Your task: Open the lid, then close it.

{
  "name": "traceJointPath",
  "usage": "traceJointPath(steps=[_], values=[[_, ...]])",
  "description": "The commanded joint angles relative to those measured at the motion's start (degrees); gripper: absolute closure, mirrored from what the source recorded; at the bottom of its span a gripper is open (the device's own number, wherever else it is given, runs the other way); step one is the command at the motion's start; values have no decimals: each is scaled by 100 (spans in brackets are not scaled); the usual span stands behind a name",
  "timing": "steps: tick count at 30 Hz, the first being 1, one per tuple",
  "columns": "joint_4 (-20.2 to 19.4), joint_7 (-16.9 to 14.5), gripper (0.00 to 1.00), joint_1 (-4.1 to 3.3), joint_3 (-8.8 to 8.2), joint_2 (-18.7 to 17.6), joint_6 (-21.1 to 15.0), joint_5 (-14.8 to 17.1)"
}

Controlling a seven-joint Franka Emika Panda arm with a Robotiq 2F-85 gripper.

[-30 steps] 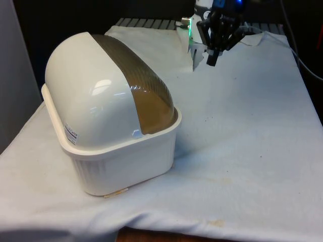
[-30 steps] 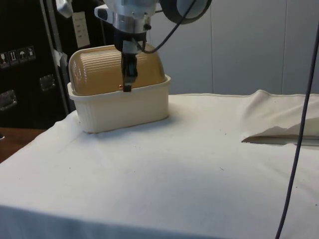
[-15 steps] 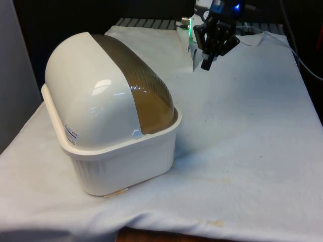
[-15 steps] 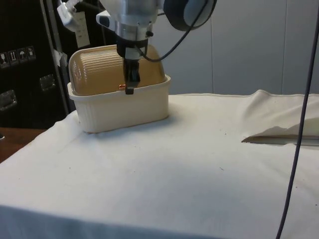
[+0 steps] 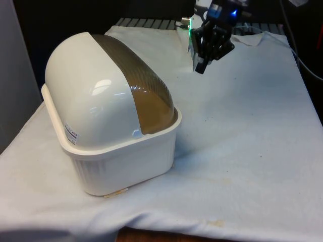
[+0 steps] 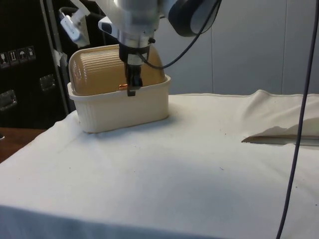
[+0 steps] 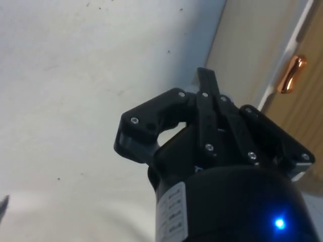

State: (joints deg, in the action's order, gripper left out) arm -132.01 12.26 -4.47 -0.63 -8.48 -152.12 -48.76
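Toward the table's near left corner in the front view stands the cream bread box, its brown ribbed lid down. Farther back and to the right, the gripper hangs above the cloth, apart from the box, fingers pressed together on nothing, pointing toward the lid's copper handle.

arm: we see white shell, grey joint cap | pincer: matte black, silver screw heads, white label on its body | cable: black, looping
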Motion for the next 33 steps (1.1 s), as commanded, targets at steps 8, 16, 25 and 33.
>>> traceJointPath(steps=[8,16,25,33], values=[[63,401,100,-17,-86,-63,29,-636],[46,653,100,0,-74,-109,74,-974],[103,1112,100,-6,-63,-172,246,-1558],[212,1604,100,-52,-63,-252,458,-2149]])
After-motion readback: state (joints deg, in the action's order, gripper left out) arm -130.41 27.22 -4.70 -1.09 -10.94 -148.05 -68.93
